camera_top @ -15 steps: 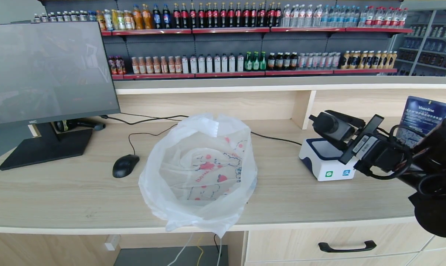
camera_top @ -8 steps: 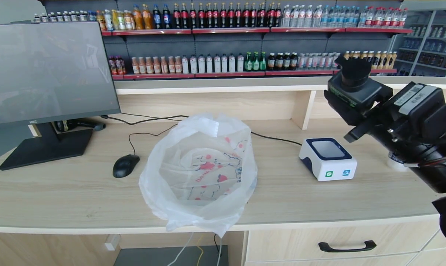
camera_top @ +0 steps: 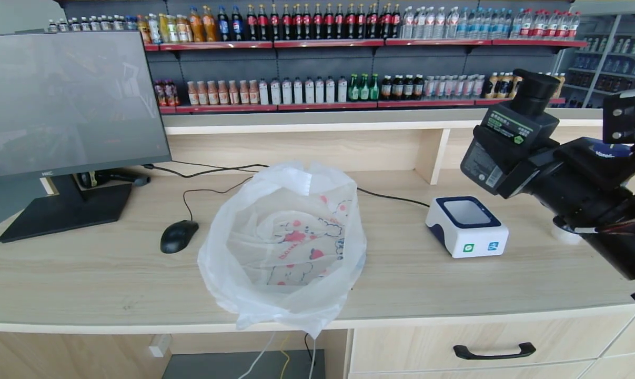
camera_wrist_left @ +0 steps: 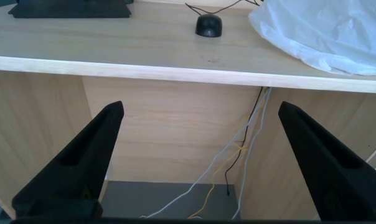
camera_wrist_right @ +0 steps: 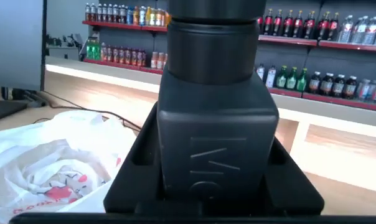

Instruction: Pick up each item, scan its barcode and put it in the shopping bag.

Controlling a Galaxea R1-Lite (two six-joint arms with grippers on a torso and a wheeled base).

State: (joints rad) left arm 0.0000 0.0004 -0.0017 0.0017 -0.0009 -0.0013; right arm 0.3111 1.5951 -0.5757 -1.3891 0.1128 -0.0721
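My right gripper (camera_top: 533, 158) is shut on a black square bottle (camera_top: 509, 134) with a round cap, held in the air above and to the right of the white barcode scanner (camera_top: 467, 226). The bottle's cap points up and back, and a printed label shows on its side. In the right wrist view the bottle (camera_wrist_right: 216, 143) stands between the fingers (camera_wrist_right: 135, 168). The clear shopping bag (camera_top: 285, 247) stands open at the counter's middle with a patterned item inside. My left gripper (camera_wrist_left: 200, 162) hangs open below the counter's front edge.
A monitor (camera_top: 64, 105) and a black mouse (camera_top: 179, 236) sit at the counter's left, with cables running behind the bag. A blue pouch (camera_top: 609, 150) stands behind the right arm. A small white item (camera_top: 564, 234) rests right of the scanner. Bottle shelves line the back.
My right arm lifted the black bottle from low over the scanner up and to the right, then turned it so its label shows. Bag and scanner stayed put.
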